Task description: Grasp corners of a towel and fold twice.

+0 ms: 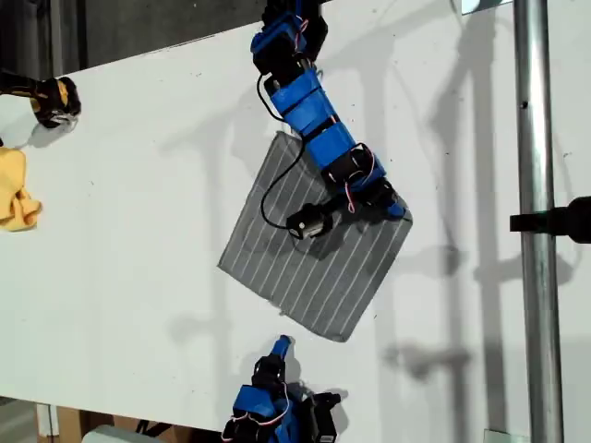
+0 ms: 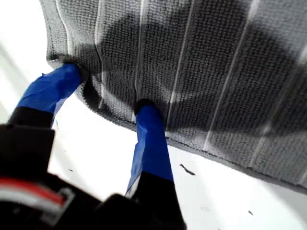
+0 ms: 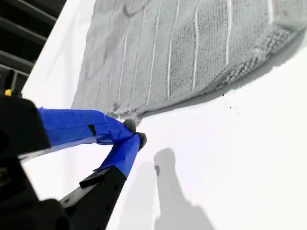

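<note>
Could easily just bunch or drag the towel (image 1: 314, 268) lying flat on the counter (image 1: 138, 231), with my first end effector (image 2: 108, 91) open astride its edge by one corner (image 2: 52, 50) and my second end effector (image 3: 134, 132) pinched shut on nothing just off the cloth.

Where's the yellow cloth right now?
The yellow cloth lies at the exterior view's left edge on the white table, well apart from the towel.

Towel (image 2: 216, 72): grey cloth, coarse looped weave, matt, thin white stripes. Desk (image 1: 138, 258): smooth white surface, matt. Tool fingers (image 2: 151, 143): wrapped in blue tape, slight sheen. Pole (image 1: 536, 185) at the exterior view's right: bare metal, glossy.
</note>
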Action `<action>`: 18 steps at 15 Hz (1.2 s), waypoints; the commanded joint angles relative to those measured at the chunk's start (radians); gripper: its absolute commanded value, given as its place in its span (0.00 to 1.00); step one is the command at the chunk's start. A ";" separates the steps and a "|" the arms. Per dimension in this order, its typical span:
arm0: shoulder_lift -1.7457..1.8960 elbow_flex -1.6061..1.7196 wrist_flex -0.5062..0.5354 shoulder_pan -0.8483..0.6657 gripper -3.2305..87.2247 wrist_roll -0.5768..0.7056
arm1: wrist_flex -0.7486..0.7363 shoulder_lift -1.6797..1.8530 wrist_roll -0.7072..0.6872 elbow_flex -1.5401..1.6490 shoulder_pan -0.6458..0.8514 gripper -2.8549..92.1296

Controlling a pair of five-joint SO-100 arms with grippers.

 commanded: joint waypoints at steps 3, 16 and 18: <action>0.008 -0.006 -0.020 0.005 0.01 0.011 | 0.052 0.109 0.018 0.109 0.008 0.33; 0.008 -0.021 -0.063 0.057 0.01 -0.021 | 0.061 0.179 -0.006 0.098 0.008 0.03; -0.021 -0.137 -0.051 0.071 0.01 -0.080 | 0.037 0.178 -0.006 0.098 0.014 0.03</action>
